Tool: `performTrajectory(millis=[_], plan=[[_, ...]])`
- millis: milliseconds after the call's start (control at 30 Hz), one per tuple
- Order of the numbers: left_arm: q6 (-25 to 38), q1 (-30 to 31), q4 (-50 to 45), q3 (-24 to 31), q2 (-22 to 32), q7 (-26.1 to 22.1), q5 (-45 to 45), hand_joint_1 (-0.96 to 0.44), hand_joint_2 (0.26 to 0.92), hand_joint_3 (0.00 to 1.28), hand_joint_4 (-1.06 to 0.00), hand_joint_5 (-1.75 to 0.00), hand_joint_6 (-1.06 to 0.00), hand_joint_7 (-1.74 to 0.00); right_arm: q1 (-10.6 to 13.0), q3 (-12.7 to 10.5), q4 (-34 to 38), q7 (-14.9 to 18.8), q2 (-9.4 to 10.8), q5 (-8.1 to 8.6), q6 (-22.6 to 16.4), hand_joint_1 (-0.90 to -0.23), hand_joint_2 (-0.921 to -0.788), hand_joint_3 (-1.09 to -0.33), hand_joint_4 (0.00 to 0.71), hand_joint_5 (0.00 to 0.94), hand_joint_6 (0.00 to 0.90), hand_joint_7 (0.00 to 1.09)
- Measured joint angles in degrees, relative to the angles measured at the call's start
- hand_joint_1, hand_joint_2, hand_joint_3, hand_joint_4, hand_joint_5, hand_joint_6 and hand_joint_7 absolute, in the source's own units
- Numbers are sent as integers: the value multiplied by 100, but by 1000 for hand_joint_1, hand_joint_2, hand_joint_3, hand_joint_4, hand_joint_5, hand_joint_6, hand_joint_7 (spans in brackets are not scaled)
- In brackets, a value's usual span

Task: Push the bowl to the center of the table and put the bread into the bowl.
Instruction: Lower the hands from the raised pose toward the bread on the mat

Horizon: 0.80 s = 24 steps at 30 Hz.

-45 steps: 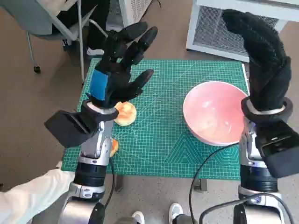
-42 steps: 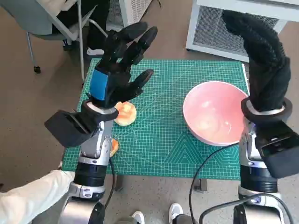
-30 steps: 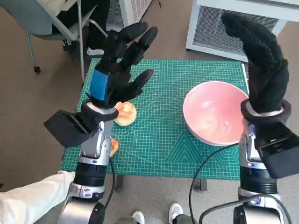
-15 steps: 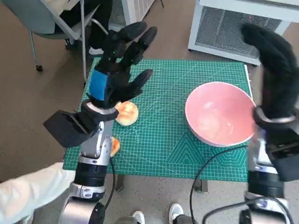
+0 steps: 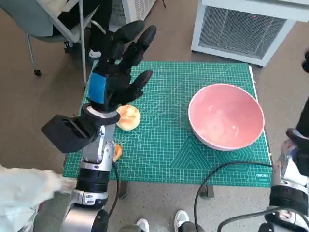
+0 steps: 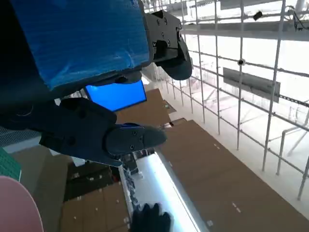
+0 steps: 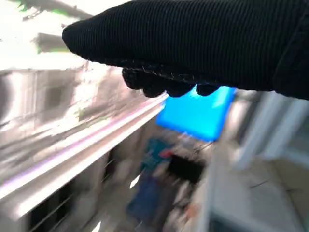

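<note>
The pink bowl (image 5: 226,123) stands on the right part of the green mat (image 5: 169,145), near its right edge. The round bread (image 5: 128,117) lies on the mat's left side. My left hand (image 5: 118,67) is raised above the bread with its fingers spread and holds nothing; its blue-taped back (image 6: 82,38) fills the left wrist view, where a sliver of the bowl (image 6: 14,208) also shows. My right hand (image 5: 304,121) is out past the table's right edge, mostly cut off. Its glove (image 7: 193,43) holds nothing in the blurred right wrist view.
A small orange piece (image 5: 117,152) lies near the mat's front left, beside my left forearm. A white grilled unit (image 5: 241,29) stands behind the table and a chair (image 5: 53,24) at the back left. A person's pale sleeve (image 5: 24,188) is at the lower left.
My right arm has swung out to the right, away from the bowl's side, and the hand has nearly left the head view. The left hand, bread and bowl stay put.
</note>
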Motion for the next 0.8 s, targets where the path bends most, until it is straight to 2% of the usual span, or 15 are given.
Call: performTrajectory(millis=[267, 400, 600, 800], plan=[[0, 0, -6, 12, 9, 9, 0, -420, 921, 374, -364, -1, -93, -773, -15, -14, 1098, -32, -38, 45, 12, -527, -921, -809, 233, 0, 34, 477], [2, 1, -8, 14, 23, 9, 0, -419, 921, 372, -364, -1, -93, -770, -42, 36, 1485, -36, 12, 43, 78, -494, -921, -836, 226, 0, 36, 465], [10, 1, -14, 21, 58, 10, 1, -416, 921, 370, -362, -1, -94, -767, -230, 54, 1963, -40, 225, 66, 468, -475, -921, -845, 231, 3, 36, 458], [57, 14, -71, 21, 92, 10, 2, -422, 921, 369, -362, 0, -95, -763, -488, 86, 2248, -38, 456, 100, 856, -487, -921, -832, 238, 6, 49, 459]])
